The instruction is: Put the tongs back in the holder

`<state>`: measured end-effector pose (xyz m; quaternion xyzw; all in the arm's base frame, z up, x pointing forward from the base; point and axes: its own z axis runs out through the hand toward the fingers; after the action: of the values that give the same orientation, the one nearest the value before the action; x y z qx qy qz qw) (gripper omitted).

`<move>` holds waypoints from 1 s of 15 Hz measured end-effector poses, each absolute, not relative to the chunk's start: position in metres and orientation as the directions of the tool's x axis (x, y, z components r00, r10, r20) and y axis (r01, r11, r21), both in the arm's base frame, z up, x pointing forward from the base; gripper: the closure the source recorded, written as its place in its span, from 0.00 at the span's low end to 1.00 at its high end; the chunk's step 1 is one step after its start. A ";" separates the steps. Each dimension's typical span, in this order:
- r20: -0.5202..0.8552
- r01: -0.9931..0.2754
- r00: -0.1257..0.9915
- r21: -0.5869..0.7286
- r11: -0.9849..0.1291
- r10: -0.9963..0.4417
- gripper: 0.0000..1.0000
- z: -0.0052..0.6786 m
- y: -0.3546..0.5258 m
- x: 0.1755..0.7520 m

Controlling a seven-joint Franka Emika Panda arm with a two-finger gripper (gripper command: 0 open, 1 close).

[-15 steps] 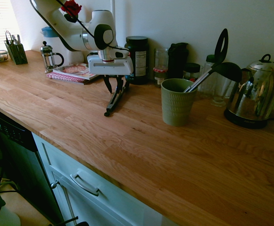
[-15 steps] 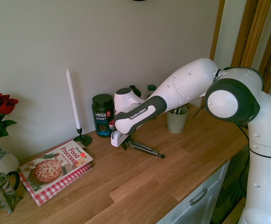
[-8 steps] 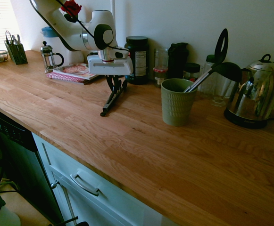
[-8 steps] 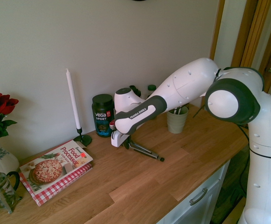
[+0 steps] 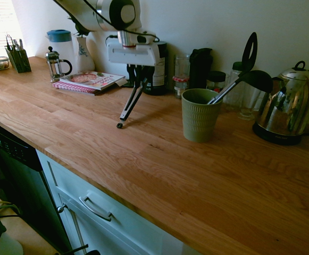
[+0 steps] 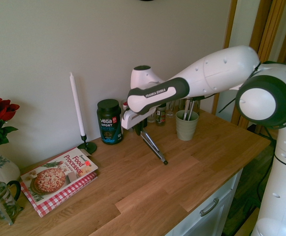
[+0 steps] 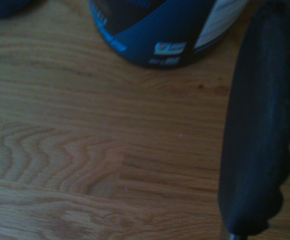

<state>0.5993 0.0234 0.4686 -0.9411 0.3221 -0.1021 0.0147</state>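
The tongs (image 5: 129, 104) hang slanted from my gripper (image 5: 137, 71), which is shut on their black tip end. Their hinge end sits at or just above the counter; I cannot tell if it touches. In the second exterior view the tongs (image 6: 152, 146) slope down from the gripper (image 6: 139, 129) toward the counter's middle. The holder (image 5: 198, 119), a ribbed sage-green cup, stands upright to the right of the tongs with a black ladle (image 5: 240, 78) leaning in it. It also shows in the second exterior view, where the holder (image 6: 187, 127) is beyond the tongs. A dark tong tip (image 7: 259, 130) fills the wrist view's right side.
A dark tub (image 6: 109, 121) stands at the wall just behind the gripper. A cookbook (image 5: 88, 81), French press (image 5: 54, 64) and utensil caddy (image 5: 18, 58) lie left. Jars and a steel kettle (image 5: 287, 103) stand right of the holder. A candle (image 6: 77, 110) rises near the tub.
The fingers closed on the tongs' tip end. The arm then rose, tipping the tongs up from lying flat to hanging steeply with only the hinge end low.
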 end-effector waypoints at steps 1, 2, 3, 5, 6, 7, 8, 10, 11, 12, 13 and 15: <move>0.196 -0.611 0.761 -0.104 -0.784 -0.619 1.00 0.486 0.015 0.594; 0.204 -0.620 0.751 -0.111 -0.777 -0.628 1.00 0.499 0.007 0.590; 0.212 -0.628 0.741 -0.117 -0.770 -0.637 1.00 0.509 -0.002 0.585; 0.225 -0.642 0.724 -0.128 -0.756 -0.652 1.00 0.524 -0.016 0.575; 0.235 -0.646 0.715 -0.137 -0.751 -0.658 1.00 0.533 -0.021 0.569; 0.243 -0.650 0.708 -0.145 -0.746 -0.663 1.00 0.542 -0.025 0.561; 0.252 -0.652 0.701 -0.153 -0.742 -0.668 1.00 0.551 -0.028 0.551; 0.266 -0.658 0.688 -0.164 -0.735 -0.675 1.00 0.565 -0.034 0.533; 0.276 -0.662 0.679 -0.170 -0.730 -0.680 1.00 0.574 -0.039 0.526; 0.292 -0.666 0.667 -0.179 -0.725 -0.685 1.00 0.587 -0.044 0.519; 0.315 -0.669 0.652 -0.188 -0.719 -0.689 1.00 0.602 -0.050 0.512; 0.376 -0.673 0.615 -0.208 -0.709 -0.694 1.00 0.654 -0.062 0.495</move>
<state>0.4951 -0.0622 0.6541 -0.8982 0.3805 -0.2188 0.0229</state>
